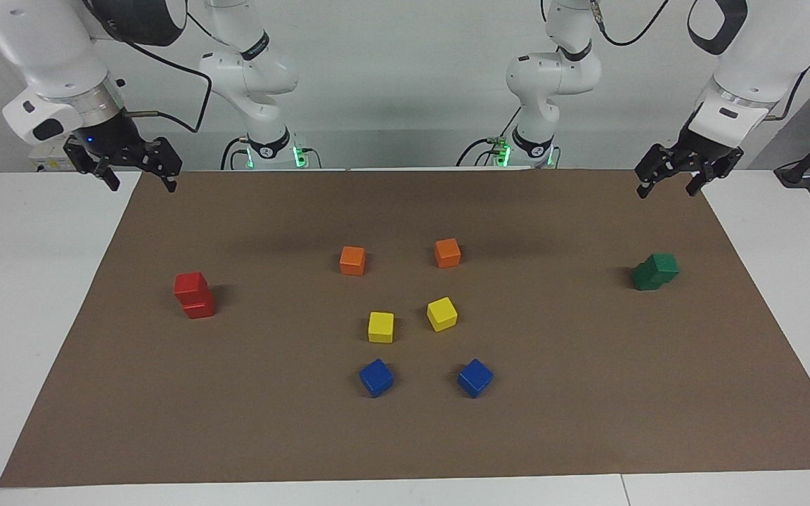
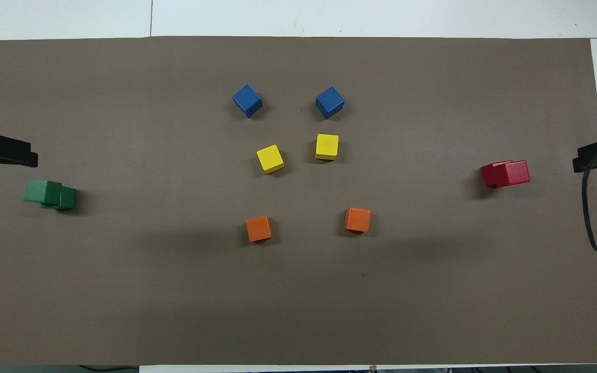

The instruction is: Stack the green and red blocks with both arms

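With both stacks apparently built, the red blocks [image 1: 194, 295] sit at nine o'clock on the table [image 1: 588, 422] in the facing view and the green blocks [image 1: 655, 271] at three; the right hand [image 1: 134, 171] and left hand [image 1: 668, 176] hang wide, empty, clear.

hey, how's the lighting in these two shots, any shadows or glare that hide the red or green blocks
Facing view: even light, a small soft shadow beside the red stack and the green stack, neither hidden. Overhead view: broad faint shadow bands fall on the brown mat near the orange cubes, and no glare shows on any cube.
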Available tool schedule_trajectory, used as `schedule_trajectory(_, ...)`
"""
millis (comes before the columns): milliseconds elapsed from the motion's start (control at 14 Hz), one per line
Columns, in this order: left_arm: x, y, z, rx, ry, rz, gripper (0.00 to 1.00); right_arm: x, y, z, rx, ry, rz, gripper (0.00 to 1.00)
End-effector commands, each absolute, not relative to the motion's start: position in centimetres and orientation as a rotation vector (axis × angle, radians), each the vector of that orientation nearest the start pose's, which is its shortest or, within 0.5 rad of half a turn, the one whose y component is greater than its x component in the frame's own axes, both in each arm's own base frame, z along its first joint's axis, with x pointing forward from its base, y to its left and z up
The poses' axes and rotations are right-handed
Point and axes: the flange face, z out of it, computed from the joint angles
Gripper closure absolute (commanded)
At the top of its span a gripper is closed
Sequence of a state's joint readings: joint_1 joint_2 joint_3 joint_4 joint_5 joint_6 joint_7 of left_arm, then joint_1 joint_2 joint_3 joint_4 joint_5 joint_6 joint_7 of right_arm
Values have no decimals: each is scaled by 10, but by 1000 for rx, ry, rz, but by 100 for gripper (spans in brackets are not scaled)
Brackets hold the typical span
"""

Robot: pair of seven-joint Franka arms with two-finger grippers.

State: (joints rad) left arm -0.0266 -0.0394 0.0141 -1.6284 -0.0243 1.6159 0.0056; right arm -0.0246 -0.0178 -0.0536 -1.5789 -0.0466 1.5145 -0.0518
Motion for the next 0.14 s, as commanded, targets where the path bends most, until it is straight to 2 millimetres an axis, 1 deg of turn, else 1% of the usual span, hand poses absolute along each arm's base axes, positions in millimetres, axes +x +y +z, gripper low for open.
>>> schedule_trajectory(0, 545, -9, 630, -3156, 19, -70, 0, 541, -53, 628, -3174, 79, 52, 0)
schedule_trajectory(71, 545, -9, 630, -3157, 19, -70, 0, 541, -53, 628, -3174, 79, 50, 0)
